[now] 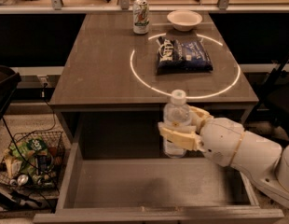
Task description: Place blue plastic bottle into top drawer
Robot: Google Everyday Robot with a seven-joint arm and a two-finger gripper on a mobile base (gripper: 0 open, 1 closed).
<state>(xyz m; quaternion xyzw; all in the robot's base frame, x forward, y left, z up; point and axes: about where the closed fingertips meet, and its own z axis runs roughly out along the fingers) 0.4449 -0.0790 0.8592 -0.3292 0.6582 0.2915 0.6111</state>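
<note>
The blue plastic bottle (176,121) is a clear slim bottle with a white cap, held upright. My gripper (184,127) is shut on its middle, with cream fingers (177,137) on both sides. The bottle hangs over the back of the open top drawer (154,185), its base still well above the drawer floor, to the right of centre. My white arm (247,157) reaches in from the lower right over the drawer's right side.
The table top (98,73) behind the drawer holds a green-and-white can (141,17), a white bowl (184,19) and a dark blue snack bag (182,56). A wire basket (28,164) of items sits on the floor at left. A dark chair (4,85) stands at far left.
</note>
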